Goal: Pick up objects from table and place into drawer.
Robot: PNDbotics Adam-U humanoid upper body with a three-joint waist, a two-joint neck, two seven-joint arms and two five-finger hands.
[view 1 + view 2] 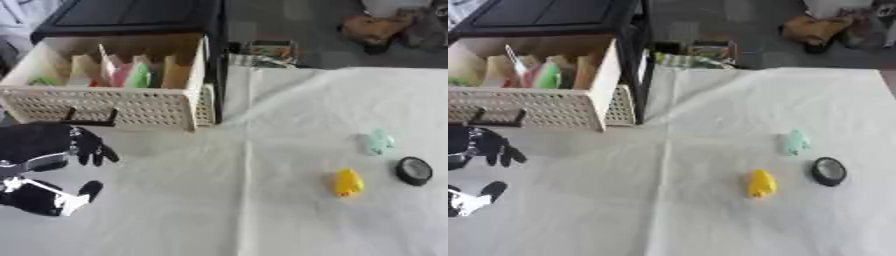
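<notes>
A yellow duck-shaped toy [348, 182] lies on the white tablecloth at the right. Beyond it sits a pale mint-green toy [379, 142], and to its right a black round ring-like object [414, 171]. The beige mesh drawer [105, 107] stands pulled out at the upper left, with wooden dividers and pink and green things [129, 75] inside. My left hand [57, 165] hovers just in front of the drawer at the left edge, fingers relaxed and holding nothing. My right hand shows in neither view.
The drawer belongs to a black cabinet [131, 17] at the back left. Beyond the table's far edge lie a striped cloth bundle [267, 52] and a brown bag [376, 27] on the floor. The white cloth [262, 210] covers the table.
</notes>
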